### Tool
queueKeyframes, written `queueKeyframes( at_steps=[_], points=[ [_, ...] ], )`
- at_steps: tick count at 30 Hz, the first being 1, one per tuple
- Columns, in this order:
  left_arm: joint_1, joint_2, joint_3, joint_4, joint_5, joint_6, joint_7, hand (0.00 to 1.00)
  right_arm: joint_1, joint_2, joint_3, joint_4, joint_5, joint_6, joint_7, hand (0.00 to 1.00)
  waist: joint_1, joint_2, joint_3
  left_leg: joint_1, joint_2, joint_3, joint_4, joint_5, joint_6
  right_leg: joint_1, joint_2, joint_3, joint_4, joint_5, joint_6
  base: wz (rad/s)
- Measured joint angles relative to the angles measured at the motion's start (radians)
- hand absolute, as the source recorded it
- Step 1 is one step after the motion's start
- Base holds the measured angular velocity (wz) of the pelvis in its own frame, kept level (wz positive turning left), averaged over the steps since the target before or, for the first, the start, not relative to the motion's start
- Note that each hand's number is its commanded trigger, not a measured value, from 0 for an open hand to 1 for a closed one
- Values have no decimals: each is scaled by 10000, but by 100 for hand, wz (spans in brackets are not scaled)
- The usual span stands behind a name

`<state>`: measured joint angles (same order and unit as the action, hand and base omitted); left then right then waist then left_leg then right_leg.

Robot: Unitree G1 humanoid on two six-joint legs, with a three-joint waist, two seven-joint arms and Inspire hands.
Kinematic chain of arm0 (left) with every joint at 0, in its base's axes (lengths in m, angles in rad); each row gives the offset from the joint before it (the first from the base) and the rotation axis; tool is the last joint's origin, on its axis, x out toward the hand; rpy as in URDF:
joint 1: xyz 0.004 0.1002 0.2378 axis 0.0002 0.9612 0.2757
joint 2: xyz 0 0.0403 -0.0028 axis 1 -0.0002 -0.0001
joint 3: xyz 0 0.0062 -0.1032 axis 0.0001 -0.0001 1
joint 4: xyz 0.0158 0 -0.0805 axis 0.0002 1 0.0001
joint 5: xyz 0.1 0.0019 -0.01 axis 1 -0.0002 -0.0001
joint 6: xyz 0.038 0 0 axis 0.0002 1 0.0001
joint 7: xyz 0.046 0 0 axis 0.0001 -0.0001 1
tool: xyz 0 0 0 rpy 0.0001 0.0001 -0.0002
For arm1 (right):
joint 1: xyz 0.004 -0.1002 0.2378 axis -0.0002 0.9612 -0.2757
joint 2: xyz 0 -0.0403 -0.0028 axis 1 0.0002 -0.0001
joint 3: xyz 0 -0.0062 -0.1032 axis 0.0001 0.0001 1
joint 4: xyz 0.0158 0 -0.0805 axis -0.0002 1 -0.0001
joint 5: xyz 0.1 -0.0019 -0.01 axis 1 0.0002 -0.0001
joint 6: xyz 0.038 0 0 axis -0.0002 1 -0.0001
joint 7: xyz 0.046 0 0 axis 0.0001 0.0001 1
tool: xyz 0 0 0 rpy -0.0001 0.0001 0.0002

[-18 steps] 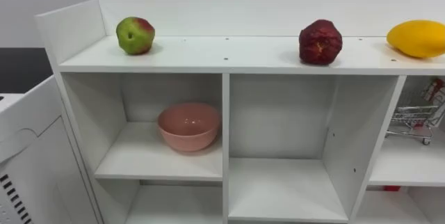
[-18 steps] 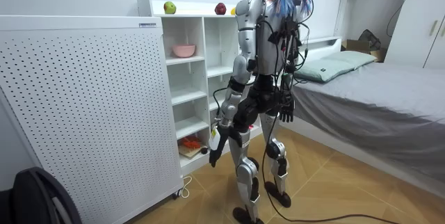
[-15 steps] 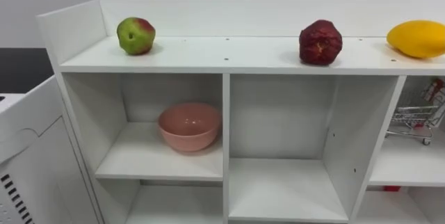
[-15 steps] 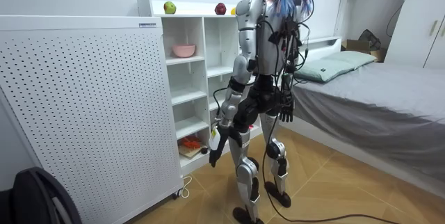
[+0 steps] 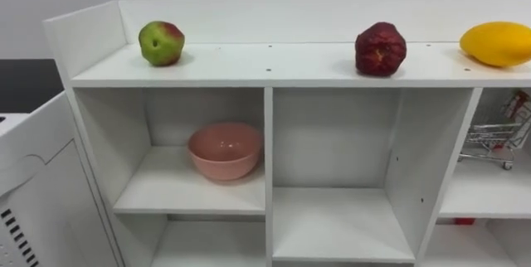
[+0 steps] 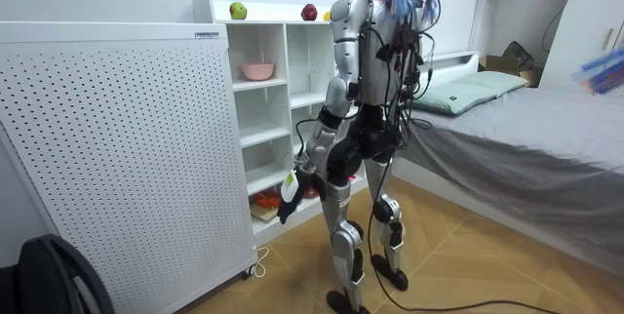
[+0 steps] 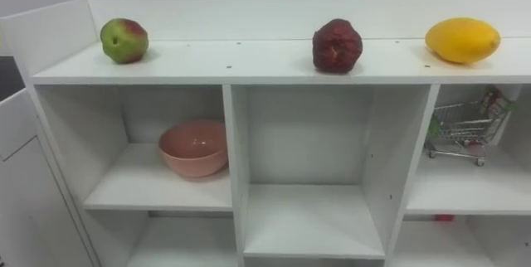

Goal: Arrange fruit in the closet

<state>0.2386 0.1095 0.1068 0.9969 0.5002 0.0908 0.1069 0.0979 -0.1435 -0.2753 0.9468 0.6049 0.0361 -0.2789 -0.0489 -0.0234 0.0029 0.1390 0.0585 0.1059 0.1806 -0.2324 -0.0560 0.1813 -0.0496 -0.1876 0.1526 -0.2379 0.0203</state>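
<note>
The robot stands before the white closet with the job, by the look of it, not yet begun. A green-red apple, a dark red fruit and a yellow fruit all sit well apart on its top board. The pink bowl in the upper left compartment shows no fruit (a small wire cart occupies the right one). The left hand hangs by the thigh — fingers impossible to read.

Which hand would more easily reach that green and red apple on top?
Left, probably: the apple sits at the shelf top's left end, and the left hand hangs low on that side.
</note>
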Motion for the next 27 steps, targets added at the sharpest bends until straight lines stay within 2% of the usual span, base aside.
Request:
queueKeyframes(
  at_steps=[2,4,8,11,12,13,19,22,27],
  points=[
    [10,26,71,8,-352,-135,150,0,-18,-8,-341,-1348,632,-185,-472,0,-21,-6,7,-14,-1,39,1,0,0,-36,-2,-1,9,9,11,-3],
    [32,44,102,41,-363,-239,389,0,-193,-23,-673,-2764,657,-547,-1124,0,-33,-37,15,-41,-4,47,0,1,1,-79,-9,6,25,11,13,0],
    [202,72,109,-163,-324,-287,430,0,-222,-56,-710,-5099,317,-723,-2034,0,-10,-149,20,-75,-6,67,-1,2,3,-89,-9,-1,-20,11,14,0],
    [260,128,-26,-175,-339,-286,580,0,-365,-87,-640,-6801,-488,-886,-2699,0,19,-207,-11,-162,-6,66,2,3,4,-220,-9,-1,19,14,18,0],
    [255,137,-75,-182,-339,-303,596,0,-447,-86,-593,-7391,-908,-1058,-2923,0,14,-137,-51,-236,-5,64,21,10,15,-283,-10,-10,26,35,27,0],
    [268,143,-100,-177,-331,-344,591,0,-505,-87,-584,-7905,-1457,-1205,-3126,0,20,-146,-49,-248,-4,65,10,15,24,-302,-9,-8,32,57,32,0],
    [304,160,-141,-98,-283,-602,584,0,-1151,-348,-261,-9845,-2923,-1703,-3606,0,115,-35,-7,-294,2,185,1,24,38,-448,-28,-29,168,83,49,-6],
    [267,177,-102,-83,-259,-685,576,0,-1543,-592,-217,-10608,-3485,-1746,-3493,0,145,0,-33,-377,-3,94,1,38,58,-438,-30,-106,172,85,51,6],
    [286,177,-143,-66,-259,-717,416,0,-2260,-773,-155,-11638,-4249,-1796,-3297,0,258,-30,-40,-441,-6,1,3,63,57,-542,-31,-176,180,85,51,5]
  ],
)
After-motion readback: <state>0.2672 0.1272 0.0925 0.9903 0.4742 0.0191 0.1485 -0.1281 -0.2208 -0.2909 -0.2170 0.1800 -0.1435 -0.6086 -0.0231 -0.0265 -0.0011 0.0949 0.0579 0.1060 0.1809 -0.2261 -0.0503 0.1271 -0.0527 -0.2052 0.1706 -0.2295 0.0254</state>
